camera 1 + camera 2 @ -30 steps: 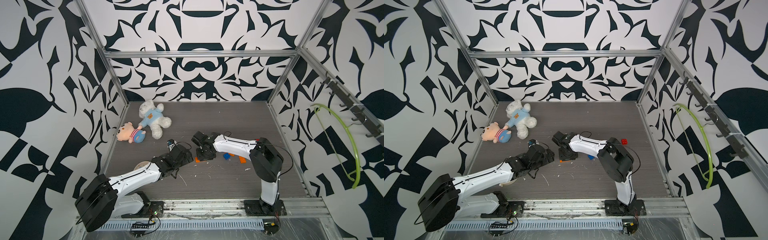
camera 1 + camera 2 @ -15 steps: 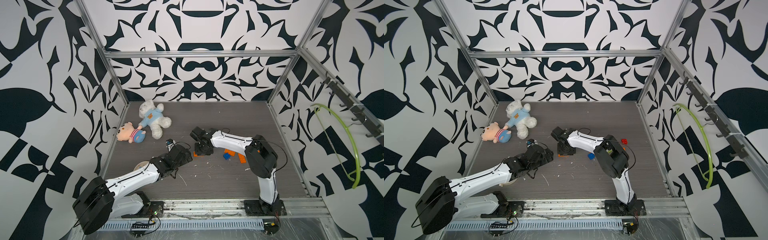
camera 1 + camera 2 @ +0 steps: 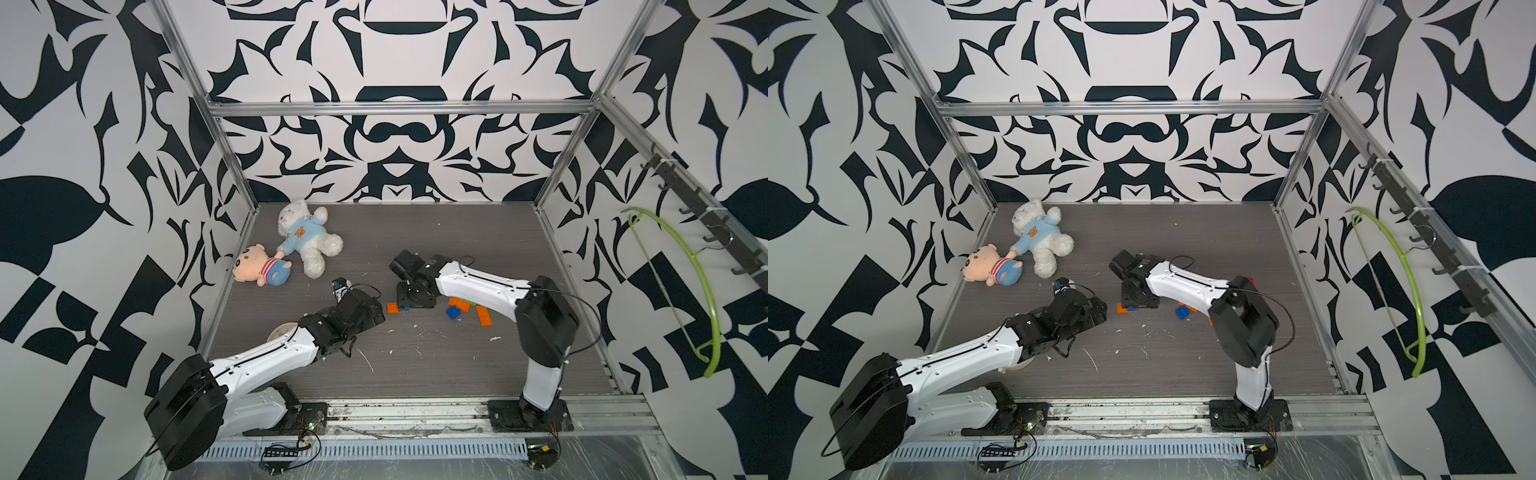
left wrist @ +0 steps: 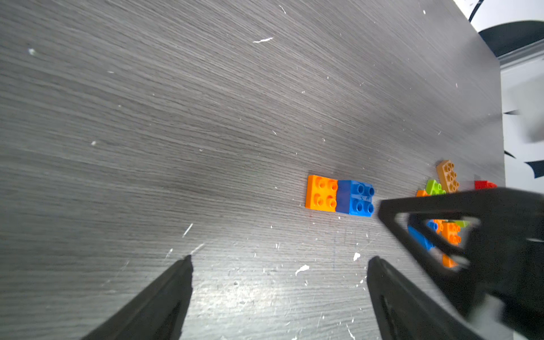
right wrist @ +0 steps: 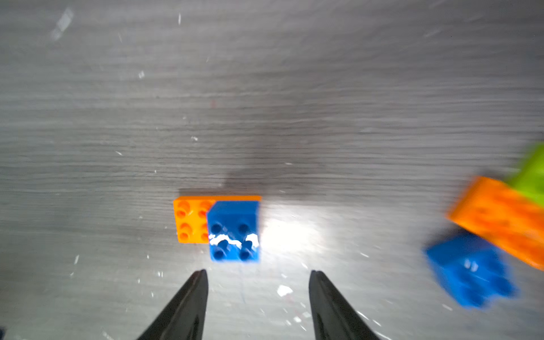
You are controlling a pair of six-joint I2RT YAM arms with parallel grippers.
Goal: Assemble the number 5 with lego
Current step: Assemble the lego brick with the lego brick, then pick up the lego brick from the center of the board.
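Observation:
An orange lego brick (image 4: 321, 192) lies flat mid-table with a blue square brick (image 5: 234, 232) stacked on one half of it, seen in both top views (image 3: 397, 308) (image 3: 1127, 308). My right gripper (image 5: 258, 275) hovers just beside this pair, open, with nothing between its fingers. My left gripper (image 4: 279, 262) is open and empty, a little short of the pair on its other side. Loose lego lies behind the right arm: a blue brick (image 3: 453, 312), orange bricks (image 3: 483, 316), a lime green one (image 4: 434, 187), a brown one (image 4: 448, 176) and a red one (image 4: 484, 185).
A white plush bear (image 3: 307, 241) and a pink doll (image 3: 259, 270) lie at the back left. A round cream clock (image 3: 282, 330) peeks out from under the left arm. A green hanger (image 3: 702, 291) hangs on the right wall. White specks dot the table.
My right gripper's jaws have opened from shut, and its head has shifted slightly back from the orange and blue pair. The left arm has barely moved.

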